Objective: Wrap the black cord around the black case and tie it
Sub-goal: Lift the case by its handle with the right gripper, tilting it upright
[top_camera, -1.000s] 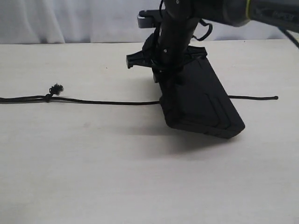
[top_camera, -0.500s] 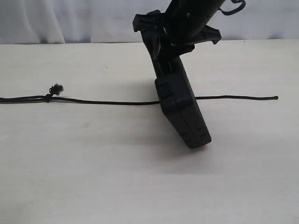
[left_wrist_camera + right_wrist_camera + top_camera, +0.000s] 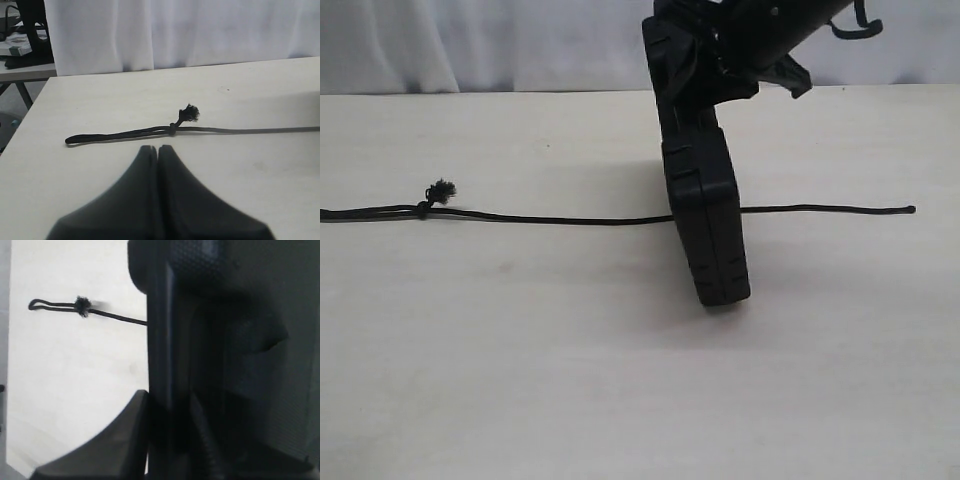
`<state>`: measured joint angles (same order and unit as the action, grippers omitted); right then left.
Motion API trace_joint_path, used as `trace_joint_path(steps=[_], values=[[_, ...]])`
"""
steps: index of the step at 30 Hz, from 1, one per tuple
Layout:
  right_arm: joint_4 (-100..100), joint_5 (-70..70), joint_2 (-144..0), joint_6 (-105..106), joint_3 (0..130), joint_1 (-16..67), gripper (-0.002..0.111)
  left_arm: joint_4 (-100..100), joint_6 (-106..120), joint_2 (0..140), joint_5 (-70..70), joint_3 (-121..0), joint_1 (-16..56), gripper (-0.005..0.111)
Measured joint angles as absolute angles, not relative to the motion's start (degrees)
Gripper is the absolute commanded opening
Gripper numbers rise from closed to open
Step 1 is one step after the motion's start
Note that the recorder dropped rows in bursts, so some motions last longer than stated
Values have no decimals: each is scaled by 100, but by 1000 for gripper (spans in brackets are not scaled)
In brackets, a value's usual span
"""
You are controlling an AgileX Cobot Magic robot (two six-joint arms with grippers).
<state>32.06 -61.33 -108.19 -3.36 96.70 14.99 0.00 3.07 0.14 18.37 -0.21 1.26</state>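
Right tool [image 3: 712,72], top centre of the exterior frame: clamped on the upper end of the black case [image 3: 706,215]. In the right wrist view one finger [image 3: 117,442] presses the case's edge. The case stands nearly upright, narrow edge to the camera, lower end near frame centre; contact with the worktop [image 3: 520,380] not clear.

Left tool [image 3: 158,151]: fingers pressed together, holding nothing, hovering over the worktop near the frayed knot [image 3: 188,114].

Black cord [image 3: 550,219]: lies straight across the middle of the exterior frame, passes behind the case, knobbed tip [image 3: 910,210] at the right. White curtain [image 3: 470,45] along the top.
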Motion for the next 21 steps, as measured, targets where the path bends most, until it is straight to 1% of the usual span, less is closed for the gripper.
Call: trace_joint_path(steps=[11,16,21], values=[[5540,-5960,-10830,1152,8758,1093,4,0,307,14,1837,-21,126,0],[5770,-5847,-10830,1267,8607,966,4,0,307,14,1837,-21,126,0],[5223,-5631,-10768,744,8607,937,4,0,307,14,1837,-21,126,0]])
